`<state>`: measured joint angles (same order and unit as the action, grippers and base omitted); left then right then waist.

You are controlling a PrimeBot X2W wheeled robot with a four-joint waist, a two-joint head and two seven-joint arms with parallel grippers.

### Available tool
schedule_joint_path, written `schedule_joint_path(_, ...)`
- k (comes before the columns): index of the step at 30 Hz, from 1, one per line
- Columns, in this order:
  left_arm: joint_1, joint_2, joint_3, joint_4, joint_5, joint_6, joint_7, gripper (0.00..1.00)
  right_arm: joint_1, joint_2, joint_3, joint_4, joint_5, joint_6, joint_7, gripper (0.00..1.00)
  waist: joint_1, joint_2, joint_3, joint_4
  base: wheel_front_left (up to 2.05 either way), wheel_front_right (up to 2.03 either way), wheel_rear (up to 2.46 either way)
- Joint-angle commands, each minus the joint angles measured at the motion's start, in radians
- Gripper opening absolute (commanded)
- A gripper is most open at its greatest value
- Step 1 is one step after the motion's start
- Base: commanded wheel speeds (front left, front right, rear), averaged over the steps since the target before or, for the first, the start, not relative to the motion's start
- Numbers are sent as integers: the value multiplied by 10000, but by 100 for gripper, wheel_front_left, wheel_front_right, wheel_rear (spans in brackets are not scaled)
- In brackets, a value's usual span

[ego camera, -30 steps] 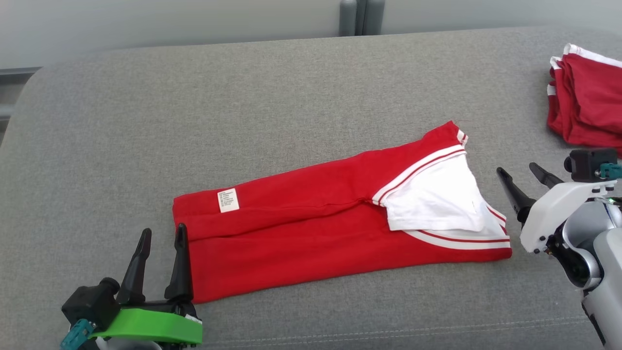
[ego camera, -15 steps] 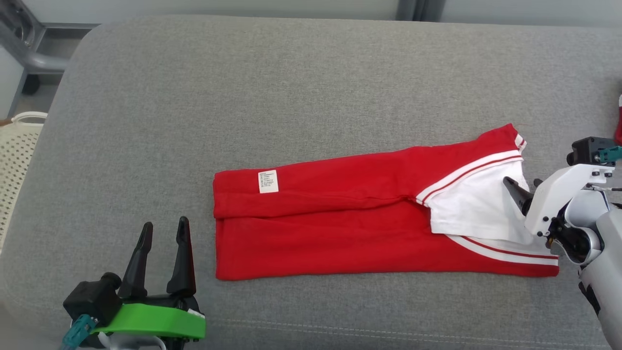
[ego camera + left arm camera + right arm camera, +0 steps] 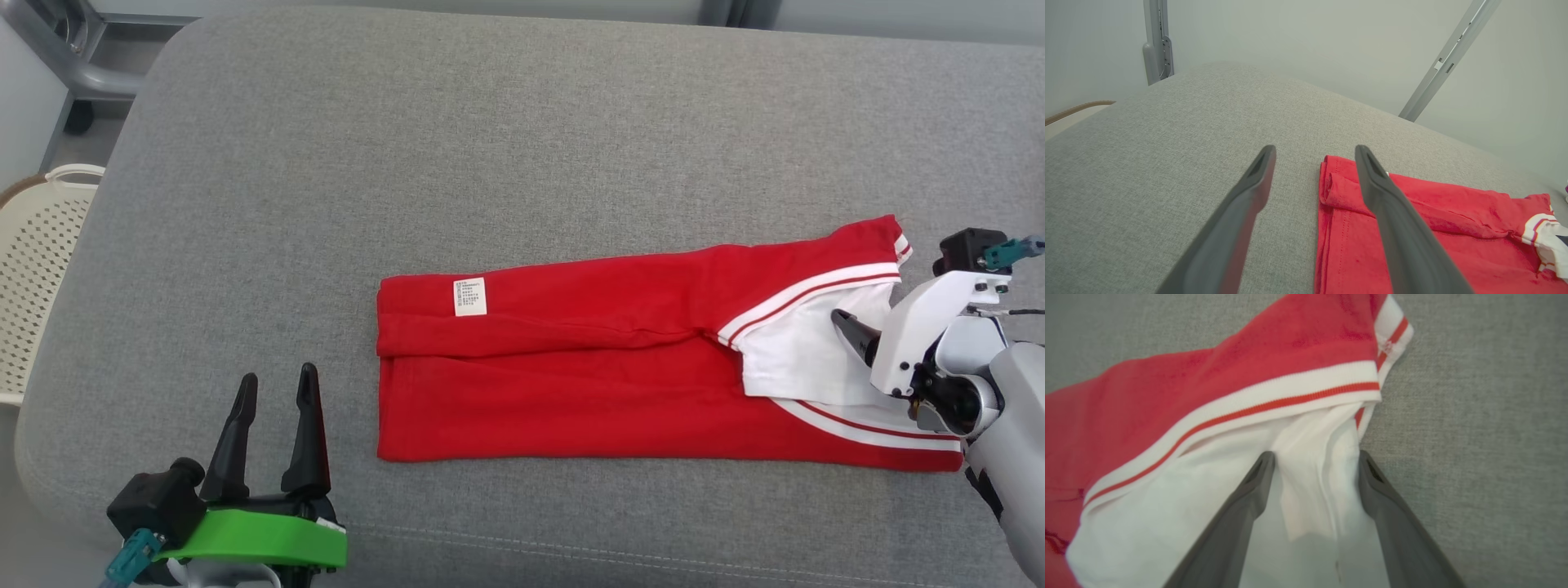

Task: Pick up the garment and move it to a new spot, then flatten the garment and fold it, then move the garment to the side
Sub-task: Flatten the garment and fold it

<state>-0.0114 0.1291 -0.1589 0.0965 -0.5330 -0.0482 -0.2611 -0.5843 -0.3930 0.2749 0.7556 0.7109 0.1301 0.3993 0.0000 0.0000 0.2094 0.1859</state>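
Both pairs of jaws stand wide, empty: left gripper (image 3: 277,376) beside the garment (image 3: 571,367), right gripper (image 3: 1316,459) straddling its white flap (image 3: 1167,506). Folding looks underway; next, close on that flap.

The light was bright, even and diffuse, casting only faint soft shadows along the edges of the garment (image 3: 571,392) on the cushion (image 3: 490,163). The right wrist view was soft and blurred throughout; the left wrist view bowed the cushion's far edge.
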Motion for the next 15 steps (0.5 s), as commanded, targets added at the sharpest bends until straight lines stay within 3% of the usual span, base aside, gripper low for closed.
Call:
schedule_joint_path(1,-160,-37,63,-11,3,-32,-34,100,128,116,478,46,-147,10,267,100,0,0,3,-7,0,0,0)
schedule_joint_path(3,-163,-40,77,-15,21,-39,-37,100,80,-55,896,33,-438,10,252,100,0,0,10,-20,0,0,0)
schedule_joint_path(4,-166,-47,84,-15,28,-44,-38,100,22,-137,1098,55,-643,9,212,77,0,0,11,-27,0,0,0)
schedule_joint_path(5,-166,-51,92,-12,32,-50,-38,100,-34,-210,1272,98,-819,9,163,47,0,0,10,-37,0,0,0)
schedule_joint_path(6,-166,-51,92,-12,32,-50,-38,100,-34,-210,1272,98,-819,9,163,47,0,0,10,-37,0,0,0)
schedule_joint_path(8,-167,-63,102,4,41,-58,-40,100,-122,-271,1515,226,-1036,7,122,27,0,0,6,-60,0,0,0)
schedule_joint_path(10,-175,-64,122,19,53,-67,-42,100,-255,-291,1704,374,-1260,3,47,0,0,0,9,-89,0,0,0)
schedule_joint_path(15,-193,-87,182,57,88,-84,-37,100,-611,-184,1701,823,-1412,-14,-314,0,0,0,8,-247,0,0,0)
